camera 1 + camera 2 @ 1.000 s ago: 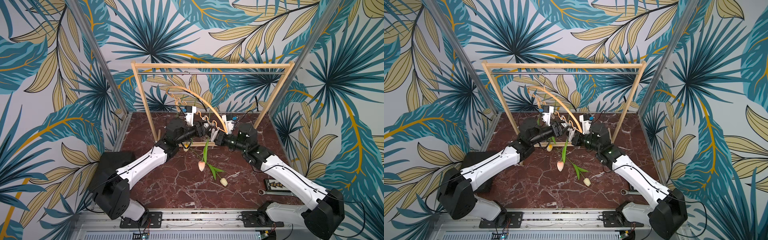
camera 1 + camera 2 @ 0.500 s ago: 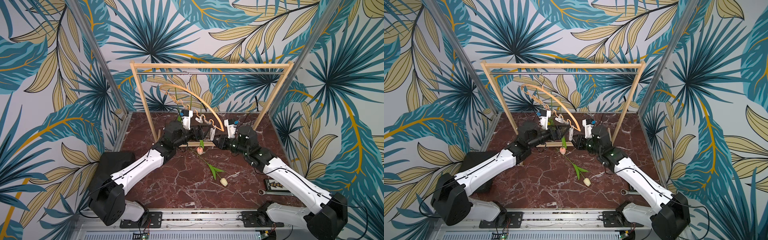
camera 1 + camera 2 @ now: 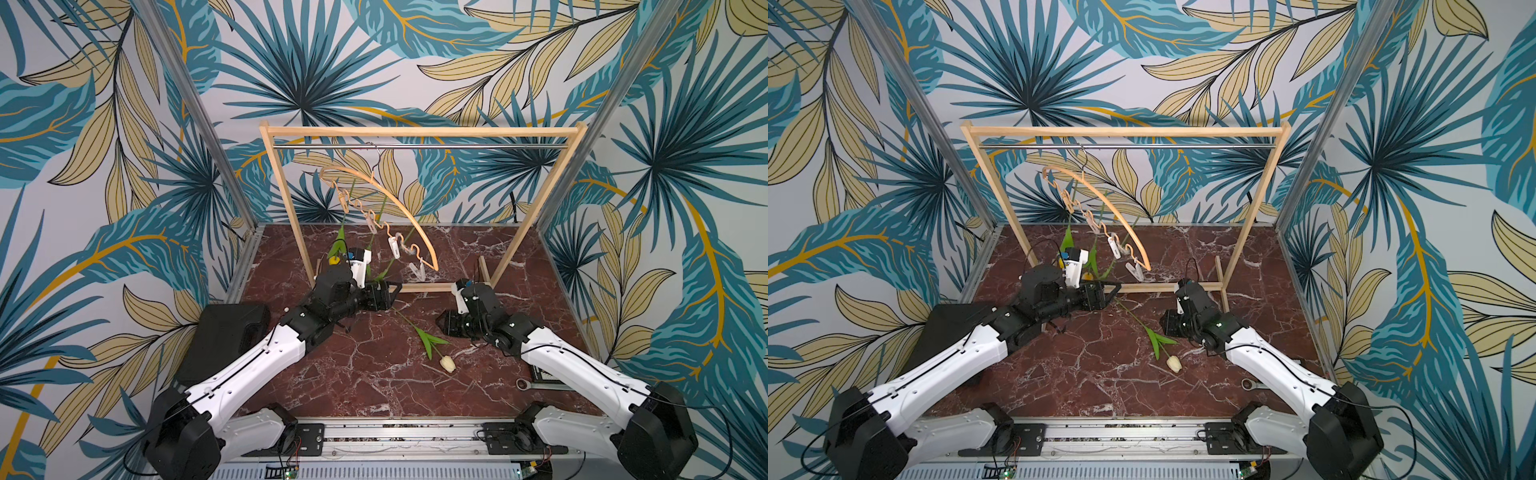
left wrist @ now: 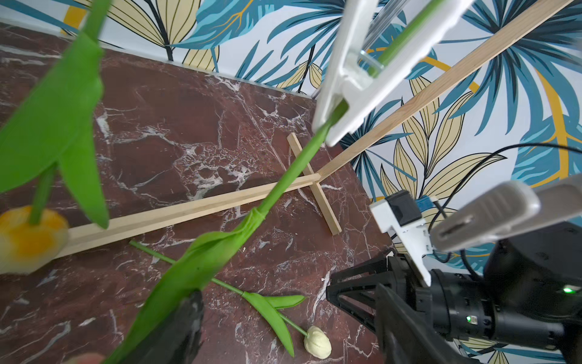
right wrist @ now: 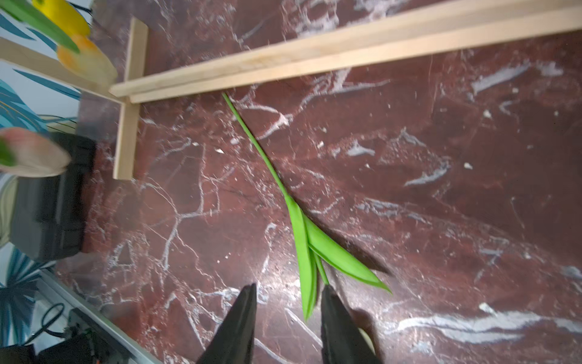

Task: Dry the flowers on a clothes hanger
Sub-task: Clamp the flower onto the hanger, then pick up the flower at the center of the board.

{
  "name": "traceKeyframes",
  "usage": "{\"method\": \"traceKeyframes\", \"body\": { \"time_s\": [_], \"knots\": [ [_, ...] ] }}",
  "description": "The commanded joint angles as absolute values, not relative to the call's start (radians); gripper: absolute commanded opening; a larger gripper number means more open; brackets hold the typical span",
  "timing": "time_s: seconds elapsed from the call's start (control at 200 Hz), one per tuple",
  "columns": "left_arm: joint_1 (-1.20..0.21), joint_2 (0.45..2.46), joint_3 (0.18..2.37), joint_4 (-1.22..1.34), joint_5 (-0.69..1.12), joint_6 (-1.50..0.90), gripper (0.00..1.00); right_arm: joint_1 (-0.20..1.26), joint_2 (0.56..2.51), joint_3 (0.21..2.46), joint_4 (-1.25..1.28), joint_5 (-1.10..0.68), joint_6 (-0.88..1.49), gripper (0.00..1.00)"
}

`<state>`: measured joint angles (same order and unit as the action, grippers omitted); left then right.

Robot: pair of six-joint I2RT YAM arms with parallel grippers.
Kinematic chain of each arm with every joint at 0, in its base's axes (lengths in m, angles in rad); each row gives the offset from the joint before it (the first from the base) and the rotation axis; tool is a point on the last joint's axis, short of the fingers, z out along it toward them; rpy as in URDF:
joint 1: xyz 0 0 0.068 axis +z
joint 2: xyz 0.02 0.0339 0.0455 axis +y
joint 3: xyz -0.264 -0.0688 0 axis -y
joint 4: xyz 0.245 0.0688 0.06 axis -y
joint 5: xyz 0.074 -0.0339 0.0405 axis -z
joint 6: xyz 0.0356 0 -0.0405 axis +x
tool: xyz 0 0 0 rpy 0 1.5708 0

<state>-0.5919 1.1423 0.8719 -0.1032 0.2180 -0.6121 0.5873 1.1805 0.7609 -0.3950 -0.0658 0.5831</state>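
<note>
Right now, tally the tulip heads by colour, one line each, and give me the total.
Yellow closed tulip head: 1
Orange-yellow closed tulip head: 1
Pink closed tulip head: 1
Cream-white closed tulip head: 1
Total: 4

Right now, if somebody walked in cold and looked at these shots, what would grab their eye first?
The loud teal-and-tan leaf wallpaper on the walls probably hits first. Next comes the curved clothes hanger, hooked on the rail of the wooden rack at the back, with tulips clipped to it head-down. One cream-white tulip lies flat on the red marble table, the right gripper open by its leaves.
</note>
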Motion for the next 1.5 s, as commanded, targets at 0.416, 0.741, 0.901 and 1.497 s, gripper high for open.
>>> {"method": "traceKeyframes", "body": {
  "time_s": [0.416,0.741,0.901,1.497],
  "knots": [
    [-0.569,0.890,0.830,-0.478,-0.113,-0.642,0.86,0.744,1.479,0.790,-0.228,0.031,0.576,0.41],
    [-0.538,0.824,0.793,-0.551,-0.169,-0.731,0.86,0.747,1.584,0.823,-0.063,0.116,0.504,0.41],
    [-0.529,0.810,0.790,-0.557,-0.196,-0.727,0.86,0.747,1.679,0.881,-0.071,0.110,0.473,0.41],
    [-0.504,0.832,0.792,-0.523,-0.163,-0.753,0.84,0.724,1.824,1.009,-0.133,0.094,0.416,0.35]
  ]
}}
